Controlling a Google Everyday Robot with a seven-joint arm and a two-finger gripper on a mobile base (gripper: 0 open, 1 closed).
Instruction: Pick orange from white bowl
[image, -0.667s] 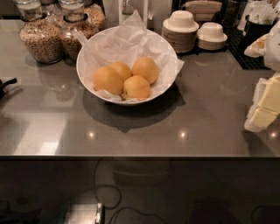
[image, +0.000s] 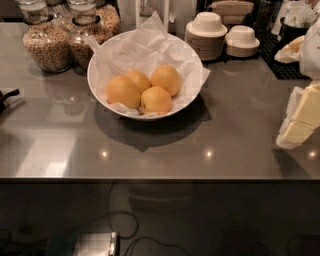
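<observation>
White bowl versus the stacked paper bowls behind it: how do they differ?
The white bowl is large, glossy and stands alone, holding four oranges on crinkled paper; the stacked paper bowls are smaller, matte cream, piled in two stacks behind it. Both are round and rest on the grey counter. The gripper hangs at the right edge, apart from both.

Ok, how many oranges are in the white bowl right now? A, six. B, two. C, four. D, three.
C: four oranges lie together in the white bowl, while the gripper is off at the right edge of the counter, away from the bowl.
</observation>
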